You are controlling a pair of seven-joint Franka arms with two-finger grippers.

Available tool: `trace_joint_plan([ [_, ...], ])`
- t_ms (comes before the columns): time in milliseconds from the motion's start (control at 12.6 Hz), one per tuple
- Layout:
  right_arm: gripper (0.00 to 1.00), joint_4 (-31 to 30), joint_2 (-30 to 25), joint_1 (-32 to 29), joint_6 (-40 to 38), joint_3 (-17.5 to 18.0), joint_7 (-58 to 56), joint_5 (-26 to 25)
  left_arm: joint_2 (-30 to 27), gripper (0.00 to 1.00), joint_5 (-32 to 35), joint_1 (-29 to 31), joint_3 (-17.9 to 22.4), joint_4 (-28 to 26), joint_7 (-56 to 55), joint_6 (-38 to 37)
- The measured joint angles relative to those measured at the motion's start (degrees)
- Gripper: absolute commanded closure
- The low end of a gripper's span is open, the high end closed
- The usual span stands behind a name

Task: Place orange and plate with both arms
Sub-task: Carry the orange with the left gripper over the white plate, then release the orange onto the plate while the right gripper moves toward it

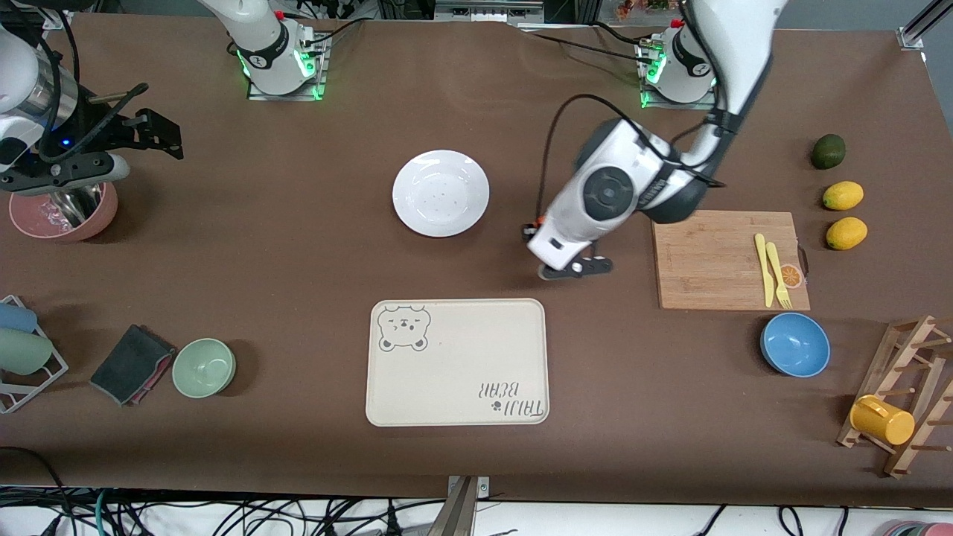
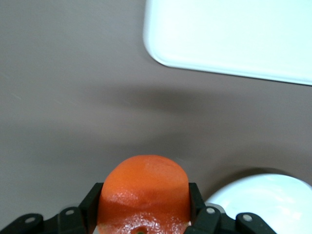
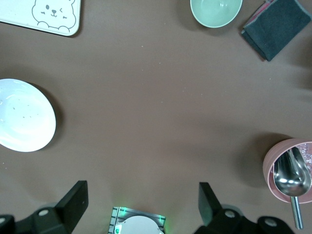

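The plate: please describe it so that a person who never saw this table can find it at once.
Start at the cream bear-printed tray at the table's middle. Just farther from the front camera lies the plate, alone on the brown cloth. It is round, plain white and shallow, with faint specks at its centre, wider than the green bowl and blue bowl.

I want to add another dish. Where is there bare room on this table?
Bare cloth lies between the plate and the pink bowl, and between the tray and the blue bowl. The cutting board, lemons and rack crowd the left arm's end.
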Motion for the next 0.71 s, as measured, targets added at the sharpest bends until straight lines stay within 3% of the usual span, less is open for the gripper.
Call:
trace_joint_plan([
  [159,0.00,0.0,0.0,0.0,-0.1,0.0,0.0,0.0,2.0,0.68,-2.4,-5.2,0.0,1.9,-5.5,0.9],
  [397,0.00,0.0,0.0,0.0,-0.2,0.0,0.0,0.0,6.1,0.68,-2.9,-12.1,0.0,2.6,-15.0,9.7],
  [715,0.00,0.0,0.0,0.0,-0.2,0.0,0.0,0.0,11.2,0.67,-2.9,-17.4,0.1,2.9,-20.6,16.3],
])
